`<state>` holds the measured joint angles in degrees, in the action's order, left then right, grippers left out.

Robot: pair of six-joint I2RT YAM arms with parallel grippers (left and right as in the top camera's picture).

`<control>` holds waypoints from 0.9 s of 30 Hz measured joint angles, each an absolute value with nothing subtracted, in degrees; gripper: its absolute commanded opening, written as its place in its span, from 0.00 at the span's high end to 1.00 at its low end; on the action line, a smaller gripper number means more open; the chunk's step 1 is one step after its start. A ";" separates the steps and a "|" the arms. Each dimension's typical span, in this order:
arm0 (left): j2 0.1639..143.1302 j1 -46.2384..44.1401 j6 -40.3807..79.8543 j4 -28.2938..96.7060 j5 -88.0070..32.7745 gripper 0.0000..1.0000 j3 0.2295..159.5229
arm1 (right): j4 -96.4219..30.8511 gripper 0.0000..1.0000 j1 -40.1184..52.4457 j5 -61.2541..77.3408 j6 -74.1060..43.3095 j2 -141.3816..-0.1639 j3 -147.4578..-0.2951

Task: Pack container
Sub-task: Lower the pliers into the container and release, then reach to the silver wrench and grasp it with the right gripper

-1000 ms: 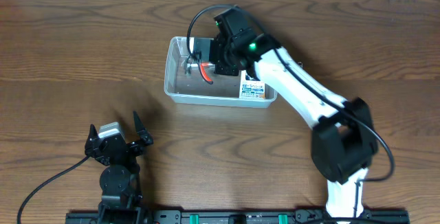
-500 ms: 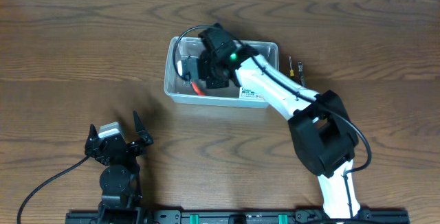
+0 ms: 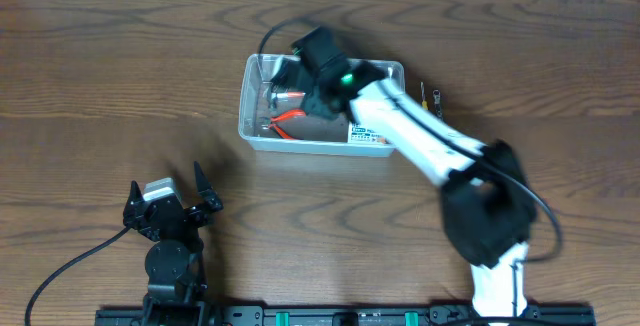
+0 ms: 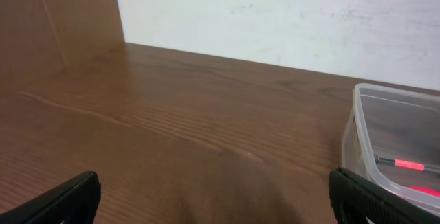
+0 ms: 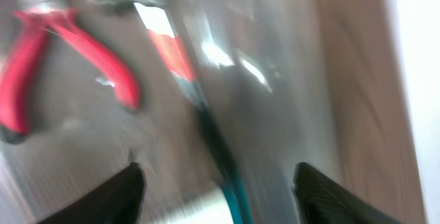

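Hovering over the container [image 3: 243, 118], the right gripper [image 5: 220, 189] has its fingers spread wide with nothing between them.
The container, a clear tub, sits on the wooden table [image 3: 120, 66]. Inside it, red-handled pliers [image 3: 285, 121] lie toward its left end, and a small blue-and-white box [image 3: 368, 132] stands against its near wall at the right end. A thin dark tool with a red band [image 4: 402, 163] also lies on its floor. Two small tools [image 3: 430, 96] lie on the table just beside the container's right wall. The left gripper [image 3: 165, 178] sits well apart from the container, off its near-left corner, its fingers parted and empty. The right wrist view is heavily blurred, so little beyond the pliers' red handles can be made out.
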<state>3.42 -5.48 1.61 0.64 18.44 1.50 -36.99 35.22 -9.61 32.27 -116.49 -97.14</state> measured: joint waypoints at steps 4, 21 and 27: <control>3.42 -5.48 1.61 0.67 18.44 0.02 1.50 | -43.35 0.17 27.22 -12.29 18.90 -104.27 -97.12; 3.42 -5.48 1.61 0.67 18.44 0.02 1.50 | -54.85 0.31 -5.39 1.85 -6.46 -107.68 -90.96; 3.42 -5.48 1.61 0.67 18.44 0.02 1.50 | -56.40 0.39 -2.76 5.93 -5.72 -116.68 -89.47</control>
